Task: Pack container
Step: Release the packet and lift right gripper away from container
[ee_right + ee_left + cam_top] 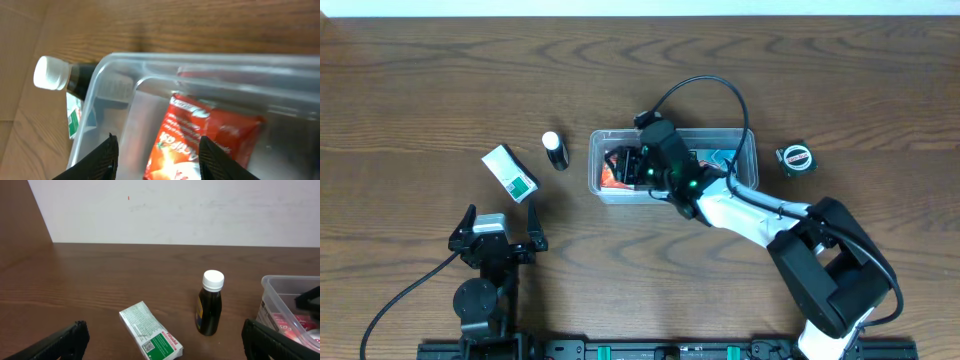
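Note:
The clear plastic container point(748, 148) stands at mid-table. A red packet point(611, 174) lies in its left end and a blue-and-white item point(722, 158) in its right part. My right gripper point(638, 166) is inside the container's left half. In the right wrist view it point(159, 156) is open, its fingers either side of the red packet point(210, 135), inside the container wall point(200, 62). My left gripper point(498, 232) is open and empty near the front left; in its wrist view it point(165, 335) faces the box and bottle.
A green-and-white medicine box point(510, 172) point(150, 337) and a dark bottle with a white cap point(555, 150) point(210, 305) are left of the container. A small round dark object point(795, 158) lies to its right. The container's corner point(290, 297) shows at the right of the left wrist view.

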Robot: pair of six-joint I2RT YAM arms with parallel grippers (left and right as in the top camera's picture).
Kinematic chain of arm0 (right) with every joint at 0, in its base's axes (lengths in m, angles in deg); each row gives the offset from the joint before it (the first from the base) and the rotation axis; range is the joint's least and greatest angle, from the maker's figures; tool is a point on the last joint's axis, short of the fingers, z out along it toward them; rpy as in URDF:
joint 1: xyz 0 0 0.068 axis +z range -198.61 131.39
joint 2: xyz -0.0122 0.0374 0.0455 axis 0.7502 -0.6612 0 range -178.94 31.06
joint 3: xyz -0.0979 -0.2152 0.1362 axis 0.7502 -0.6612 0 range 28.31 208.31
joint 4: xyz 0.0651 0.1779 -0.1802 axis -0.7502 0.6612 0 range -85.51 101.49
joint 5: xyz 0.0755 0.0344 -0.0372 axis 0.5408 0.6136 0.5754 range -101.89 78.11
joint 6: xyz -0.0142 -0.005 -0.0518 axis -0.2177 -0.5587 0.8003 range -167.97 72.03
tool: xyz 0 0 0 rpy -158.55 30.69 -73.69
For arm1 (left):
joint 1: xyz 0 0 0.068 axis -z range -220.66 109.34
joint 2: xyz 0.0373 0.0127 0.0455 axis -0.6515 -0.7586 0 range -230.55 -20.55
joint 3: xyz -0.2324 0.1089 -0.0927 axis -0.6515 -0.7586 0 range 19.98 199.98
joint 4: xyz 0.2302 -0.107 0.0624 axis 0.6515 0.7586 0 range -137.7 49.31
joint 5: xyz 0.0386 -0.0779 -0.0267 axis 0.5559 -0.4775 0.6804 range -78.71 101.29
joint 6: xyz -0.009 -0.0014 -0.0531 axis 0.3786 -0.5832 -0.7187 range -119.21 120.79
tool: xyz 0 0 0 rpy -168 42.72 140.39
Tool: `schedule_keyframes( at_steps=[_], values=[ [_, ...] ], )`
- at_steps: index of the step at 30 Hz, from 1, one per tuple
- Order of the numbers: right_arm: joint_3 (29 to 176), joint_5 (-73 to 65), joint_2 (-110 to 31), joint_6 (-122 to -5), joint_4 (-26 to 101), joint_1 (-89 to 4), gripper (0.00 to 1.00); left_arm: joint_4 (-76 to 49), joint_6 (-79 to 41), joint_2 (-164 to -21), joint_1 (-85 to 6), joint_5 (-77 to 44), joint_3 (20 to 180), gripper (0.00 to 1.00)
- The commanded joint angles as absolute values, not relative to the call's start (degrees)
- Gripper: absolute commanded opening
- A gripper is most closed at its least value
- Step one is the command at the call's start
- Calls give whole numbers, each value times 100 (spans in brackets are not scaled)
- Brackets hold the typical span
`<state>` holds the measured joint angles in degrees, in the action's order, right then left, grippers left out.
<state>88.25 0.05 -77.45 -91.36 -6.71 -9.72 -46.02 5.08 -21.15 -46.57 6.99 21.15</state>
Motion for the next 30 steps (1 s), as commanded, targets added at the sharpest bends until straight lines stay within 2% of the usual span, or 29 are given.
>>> schedule_keyframes(
  at_steps=[1, 6, 9, 16, 23, 30],
  values=[
    [8869, 327, -7312, -8907, -619, -1208, 52, -4408, 458, -2085, -4685, 634, 2021, 98],
    [8869, 606, -6484, -8605, -192, -1492, 58, -4408, 458, -2085, -4685, 636, 2021, 98],
    [8869, 633, -5828, -8146, 330, -1835, 57, -4408, 458, -2085, -4685, 636, 2021, 98],
    [8869, 132, -4668, -7539, 2192, -3455, 59, -4408, 458, -2085, -4685, 636, 2021, 98],
    [8860, -532, -4709, -6887, 3462, -4985, 65, -4408, 458, -2085, -4685, 636, 2021, 98],
    [8860, -594, -5157, -6524, 3552, -5623, 67, -4408, 458, -2085, -4685, 634, 2021, 98]
  ],
)
